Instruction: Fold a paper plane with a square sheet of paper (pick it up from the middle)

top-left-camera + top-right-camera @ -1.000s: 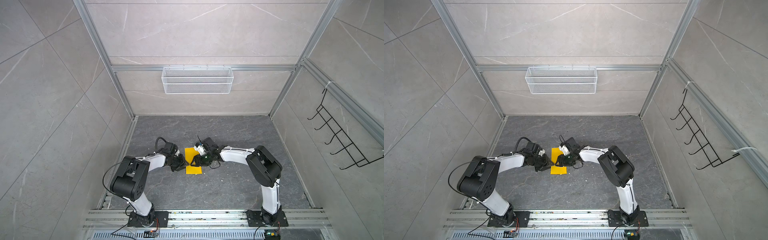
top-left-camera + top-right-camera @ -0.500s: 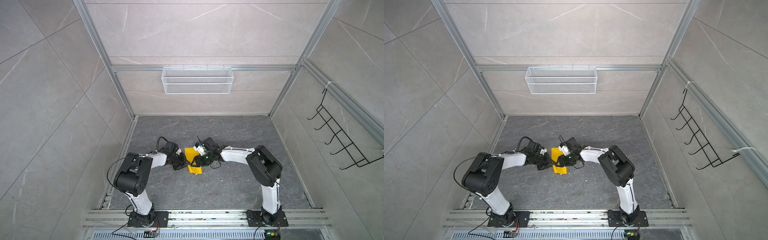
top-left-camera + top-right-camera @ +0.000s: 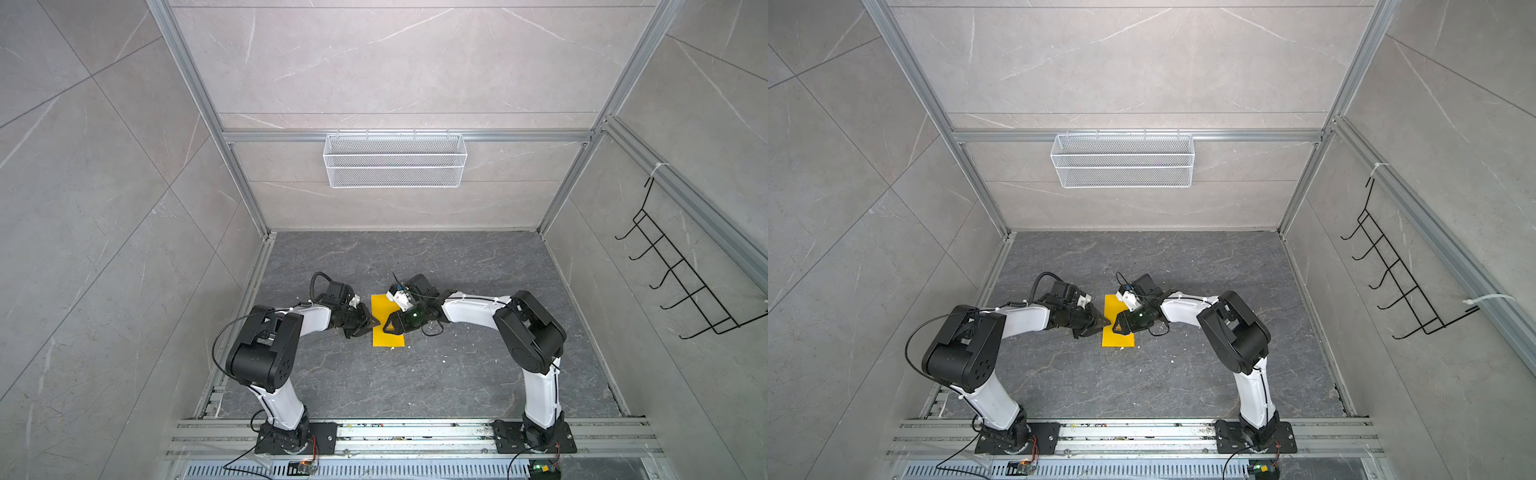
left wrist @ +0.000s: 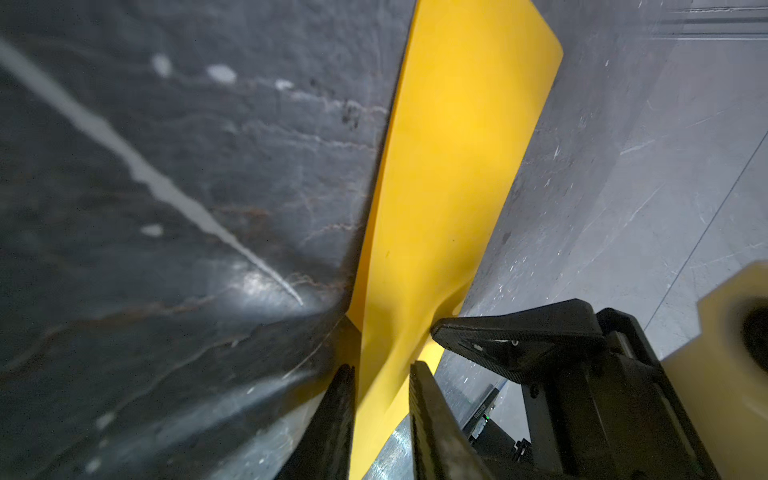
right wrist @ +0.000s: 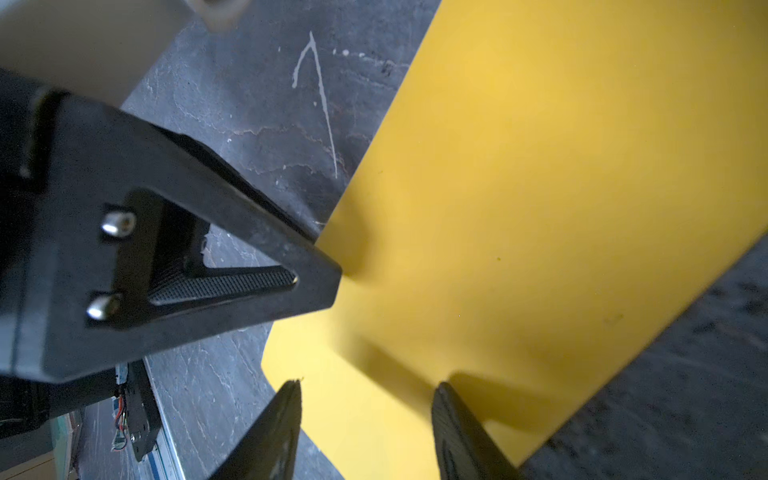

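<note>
My left tool [image 4: 382, 368] straddles the paper's [image 3: 384, 307] raised edge on the desk [image 3: 436, 374], and I cannot tell if it pinches. My right tool [image 5: 368, 385], spread, pins it. I'd close squarely and crease slowly.

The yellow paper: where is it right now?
In both top views the yellow paper lies on the dark table, near its middle, between the left gripper and the right gripper, whose tips reach onto it.
</note>
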Controlling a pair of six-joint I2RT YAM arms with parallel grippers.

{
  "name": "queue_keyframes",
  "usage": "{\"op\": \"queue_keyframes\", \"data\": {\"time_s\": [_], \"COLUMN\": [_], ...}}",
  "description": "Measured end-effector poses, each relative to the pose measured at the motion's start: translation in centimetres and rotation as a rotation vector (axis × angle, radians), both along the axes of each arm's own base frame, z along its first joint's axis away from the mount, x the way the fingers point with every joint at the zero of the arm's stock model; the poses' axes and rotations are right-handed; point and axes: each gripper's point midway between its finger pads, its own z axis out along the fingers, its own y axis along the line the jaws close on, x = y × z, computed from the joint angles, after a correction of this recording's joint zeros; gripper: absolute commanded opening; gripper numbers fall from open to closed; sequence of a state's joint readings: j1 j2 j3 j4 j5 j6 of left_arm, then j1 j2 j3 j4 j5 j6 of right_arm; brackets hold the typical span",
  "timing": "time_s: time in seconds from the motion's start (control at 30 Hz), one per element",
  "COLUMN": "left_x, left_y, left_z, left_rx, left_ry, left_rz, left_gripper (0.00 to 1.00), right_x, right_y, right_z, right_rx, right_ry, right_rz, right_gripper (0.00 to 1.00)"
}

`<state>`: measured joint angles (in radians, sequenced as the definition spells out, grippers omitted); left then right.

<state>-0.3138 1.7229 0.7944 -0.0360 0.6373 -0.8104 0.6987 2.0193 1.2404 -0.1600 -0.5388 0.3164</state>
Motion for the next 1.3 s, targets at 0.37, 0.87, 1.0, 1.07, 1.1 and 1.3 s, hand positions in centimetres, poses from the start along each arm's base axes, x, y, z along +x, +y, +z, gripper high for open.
{"op": "queue_keyframes", "data": {"time_s": [0.37,0.87,1.0,1.07,1.1,1.3], "left_x": [0.2,-0.2,-0.1,-0.1,-0.1,-0.1], "left_y": [-0.7,-0.2,-0.2,-0.3,-0.4,-0.6], "left_z": [0.7,0.3,1.2,1.5,1.6,1.9], "left_rx": [-0.046,-0.020,-0.034,-0.040,-0.043,-0.053], "left_ry": [-0.030,0.025,0.034,0.044,0.051,0.082], "left_rz": [-0.034,0.011,0.041,0.055,0.061,0.091], "left_gripper": [0.21,0.02,0.02,0.02,0.01,0.01], "right_x": [0.0,-0.4,-1.0,-1.7,-2.1,-4.3], "right_y": [0.0,-2.7,-2.4,-2.1,-1.8,0.3], "right_z": [0.0,4.0,7.8,8.6,8.6,7.7], "right_rx": [0.000,-0.029,-0.009,-0.008,-0.014,-0.081], "right_ry": [-0.004,-0.247,-0.460,-0.537,-0.569,-0.727], "right_rz": [0.004,-0.002,0.031,0.063,0.083,0.204], "right_gripper": [0.55,0.60,0.63,0.63,0.63,0.63]}}
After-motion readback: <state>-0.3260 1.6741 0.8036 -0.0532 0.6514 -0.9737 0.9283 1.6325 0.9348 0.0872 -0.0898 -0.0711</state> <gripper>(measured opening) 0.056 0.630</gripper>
